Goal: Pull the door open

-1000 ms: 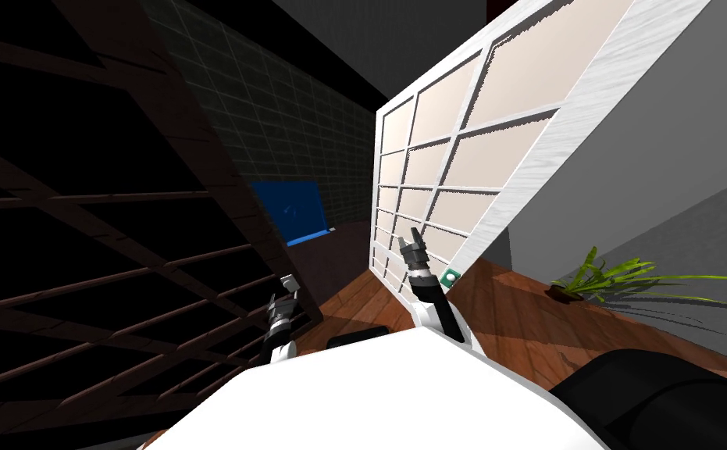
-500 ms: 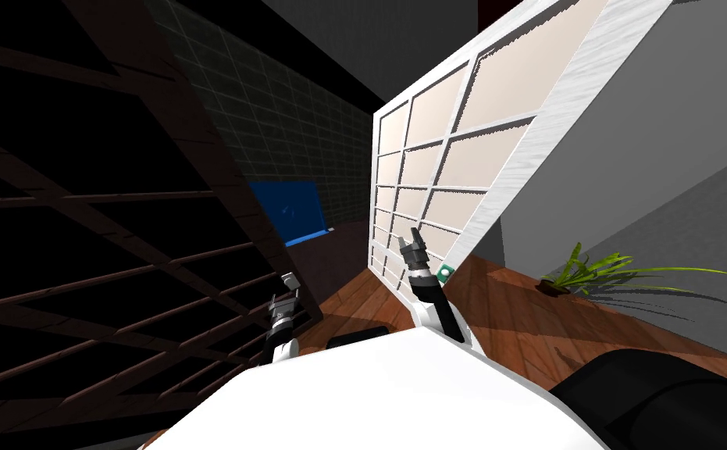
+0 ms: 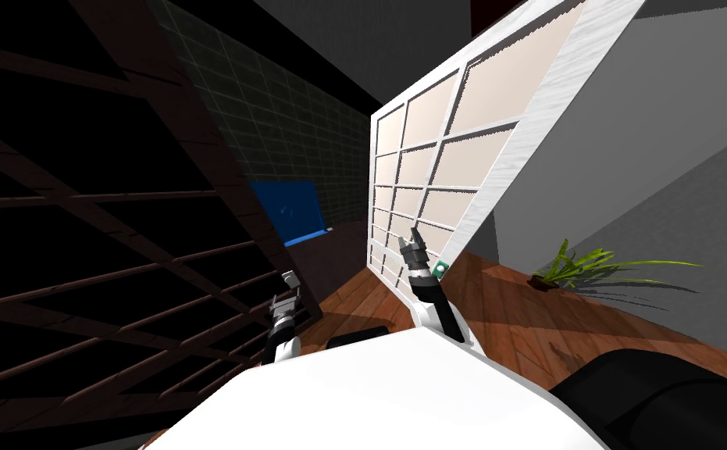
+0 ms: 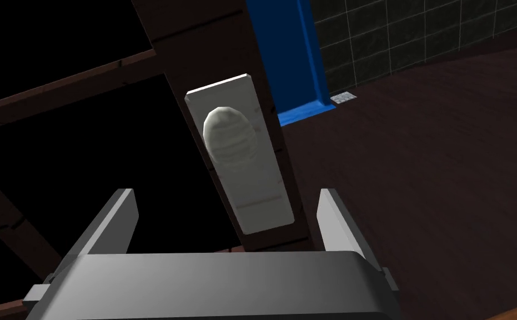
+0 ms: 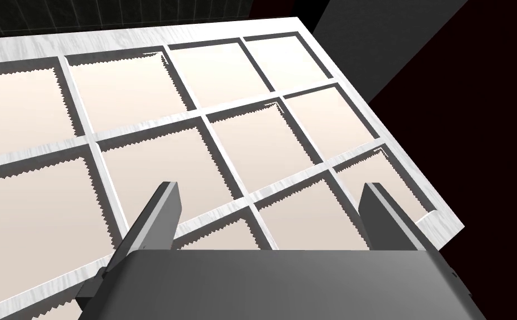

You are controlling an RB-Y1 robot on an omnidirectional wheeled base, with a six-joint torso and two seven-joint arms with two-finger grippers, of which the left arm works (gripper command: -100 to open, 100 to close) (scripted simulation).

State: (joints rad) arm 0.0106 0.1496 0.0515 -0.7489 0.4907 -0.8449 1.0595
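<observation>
A dark brown lattice door (image 3: pixel 119 195) fills my left side. On its stile (image 4: pixel 212 44) sits a white plate (image 4: pixel 254 194) with a pale rounded knob (image 4: pixel 229 136). My left gripper (image 4: pixel 226 191) is open and points at the plate, one finger on each side of the stile, with the knob a little ahead of the fingertips and untouched. In the head view the left gripper (image 3: pixel 283 298) hangs just below the plate (image 3: pixel 290 278). My right gripper (image 3: pixel 409 237) is open with nothing in it, facing a white gridded door panel (image 3: pixel 432 164) with pale panes (image 5: pixel 140 139).
A blue panel (image 3: pixel 291 207) stands against a dark tiled wall (image 3: pixel 291 117) beyond the gap between the two doors. The floor (image 3: pixel 510 312) is reddish wood. A green plant (image 3: pixel 580 266) lies by the grey wall at right. A small green tag (image 3: pixel 441 268) sits at the white panel's lower corner.
The white panel's outer edge, the green tag and the plant have slid left in the head view, which looks like my own move. Both arms hold their places.
</observation>
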